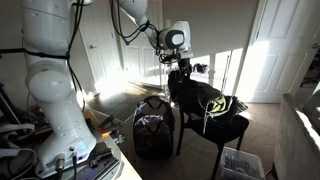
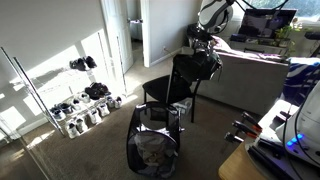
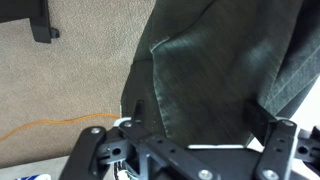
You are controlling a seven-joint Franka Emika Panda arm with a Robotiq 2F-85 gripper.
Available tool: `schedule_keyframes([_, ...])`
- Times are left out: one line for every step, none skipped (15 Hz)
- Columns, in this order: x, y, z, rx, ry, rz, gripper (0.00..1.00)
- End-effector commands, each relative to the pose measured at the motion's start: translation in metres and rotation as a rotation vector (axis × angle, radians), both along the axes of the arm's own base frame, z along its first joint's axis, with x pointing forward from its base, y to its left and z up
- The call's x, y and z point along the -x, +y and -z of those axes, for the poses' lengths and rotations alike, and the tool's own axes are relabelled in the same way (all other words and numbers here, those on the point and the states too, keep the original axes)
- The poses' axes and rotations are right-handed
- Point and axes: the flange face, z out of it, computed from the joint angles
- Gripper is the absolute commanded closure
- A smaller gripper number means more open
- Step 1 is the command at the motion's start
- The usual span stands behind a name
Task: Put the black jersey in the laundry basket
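Carpet (image 2: 60, 140) being sunlit | black jersey (image 1: 205, 102) being borne on chair (image 1: 232, 128) | gripper (image 1: 180, 64) being held wide apart above chair | laundry basket (image 1: 153, 135) being seen beside chair

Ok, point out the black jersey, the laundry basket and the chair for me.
black jersey (image 1: 203, 98), in an exterior view, middle of the draped fabric.
laundry basket (image 1: 152, 135), in an exterior view, its front wall.
chair (image 2: 160, 92), in an exterior view, its bare seat.

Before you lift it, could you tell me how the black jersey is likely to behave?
Probably floppy: the black jersey hangs in folds off the chair. Thick cloth, so likely heavy; it may trail and snag the chair back.
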Motion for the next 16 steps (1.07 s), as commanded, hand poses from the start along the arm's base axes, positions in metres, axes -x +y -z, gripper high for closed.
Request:
schedule_keyframes([-0.0058, -0.0022, 0.0011, 0.054, -0.037, 0.05, 0.0])
schedule_keyframes([-0.0058, -0.0052, 0.0018, 0.08, -0.032, 0.058, 0.0])
schedule_keyframes([-0.005, -0.0071, 0.0028, 0.102, -0.021, 0.065, 0.0])
schedule_keyframes([-0.004, -0.0082, 0.003, 0.124, -0.016, 0.073, 0.0])
schedule_keyframes([-0.0034, -0.0089, 0.003, 0.139, -0.014, 0.074, 0.0])
schedule_keyframes([-0.0033, -0.0093, 0.0035, 0.149, -0.015, 0.076, 0.0])
schedule_keyframes([-0.0035, -0.0097, 0.004, 0.158, -0.016, 0.079, 0.0])
schedule_keyframes([-0.0036, -0.0097, 0.0038, 0.166, -0.02, 0.078, 0.0])
schedule_keyframes([-0.0041, -0.0096, 0.0029, 0.175, -0.028, 0.078, 0.0])
schedule_keyframes([-0.0054, -0.01, 0.003, 0.17, -0.04, 0.1, 0.0])
schedule_keyframes([-0.0058, -0.0092, 0.0033, 0.163, -0.044, 0.109, 0.0])
schedule_keyframes([-0.0062, -0.0094, 0.0025, 0.161, -0.053, 0.137, 0.0])
schedule_keyframes([-0.0069, -0.0096, 0.0013, 0.157, -0.066, 0.163, 0.0])
schedule_keyframes([-0.0086, -0.0108, -0.0001, 0.149, -0.091, 0.213, 0.0])
schedule_keyframes([-0.0102, -0.0112, -0.0012, 0.137, -0.114, 0.256, 0.0])
schedule_keyframes([-0.0117, -0.0117, -0.0019, 0.134, -0.137, 0.295, 0.0])
